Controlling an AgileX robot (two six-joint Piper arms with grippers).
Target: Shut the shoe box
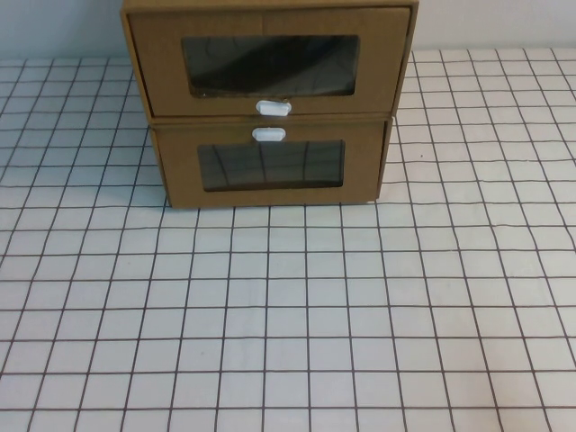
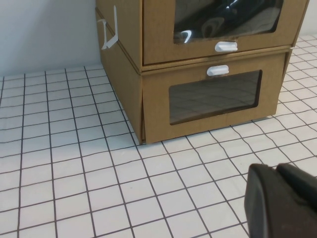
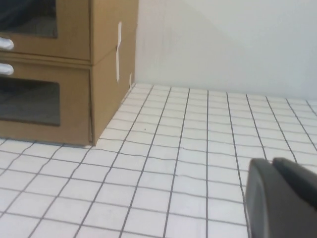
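The shoe box (image 1: 162,63) is the upper of two stacked brown cardboard boxes at the table's far middle, with its white pull tab (image 1: 274,108) below the clear window. Its drawer front looks about level with the box below. It also shows in the left wrist view (image 2: 158,29) and the right wrist view (image 3: 106,25). My left gripper (image 2: 277,168) is shut and empty, well above the table in front of the boxes and apart from them. My right gripper (image 3: 272,161) is shut and empty, off to the boxes' right. Neither gripper shows in the high view.
The lower cardboard box (image 1: 180,171) carries the shoe box, with its white tab (image 1: 268,135) above its window. Both stand on a white gridded table cover (image 1: 288,315). A pale wall (image 3: 223,44) rises behind them. White tape (image 2: 108,34) marks the boxes' side.
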